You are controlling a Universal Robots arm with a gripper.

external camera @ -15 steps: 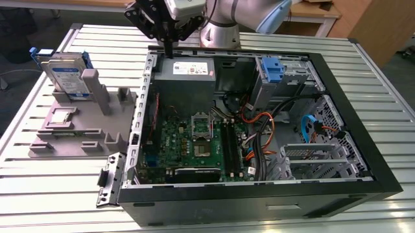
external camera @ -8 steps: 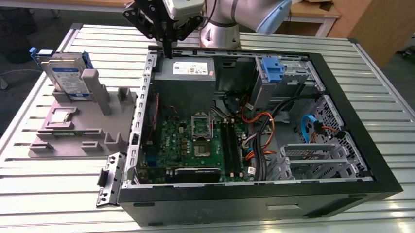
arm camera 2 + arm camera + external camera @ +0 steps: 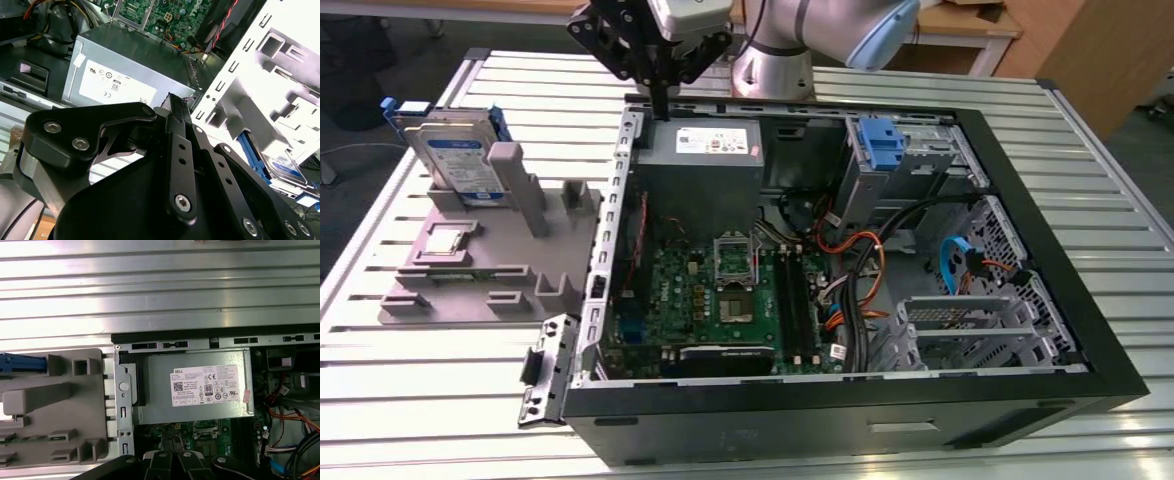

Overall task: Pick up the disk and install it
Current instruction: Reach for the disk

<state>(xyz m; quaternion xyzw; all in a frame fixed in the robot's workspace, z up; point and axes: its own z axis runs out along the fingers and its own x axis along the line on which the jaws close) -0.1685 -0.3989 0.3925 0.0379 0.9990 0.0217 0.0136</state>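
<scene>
I see the jaws clenched together with nothing between them. In the exterior view they make one thin black tip that points down, and in both wrist views the two tips meet. The arm [image 3: 787, 40] holds them above the computer case [image 3: 854, 420], over the corner at the exterior view's far left. They are just above the grey metal box [image 3: 707, 150] with the white sticker, and I cannot tell if they touch it.

The disk [image 3: 454, 155] is not in the case. It stands upright in a grey holder [image 3: 520, 260] on the desk [image 3: 400, 400], at the exterior view's left and beside the case. Its blue-and-white label faces the camera, and the blue carrier frame shows along its edges. The jaws are well apart from it, with the case wall between them.

The case lies on its side with the cover off. Inside I see the green motherboard [image 3: 720, 300] in the middle, and coloured cables [image 3: 854, 260] run toward the exterior view's right. At the far right corner of the case there is a metal drive cage [image 3: 921, 150], and a bare blue bracket [image 3: 881, 140] sits in it. The desk is made of long metal slats.
</scene>
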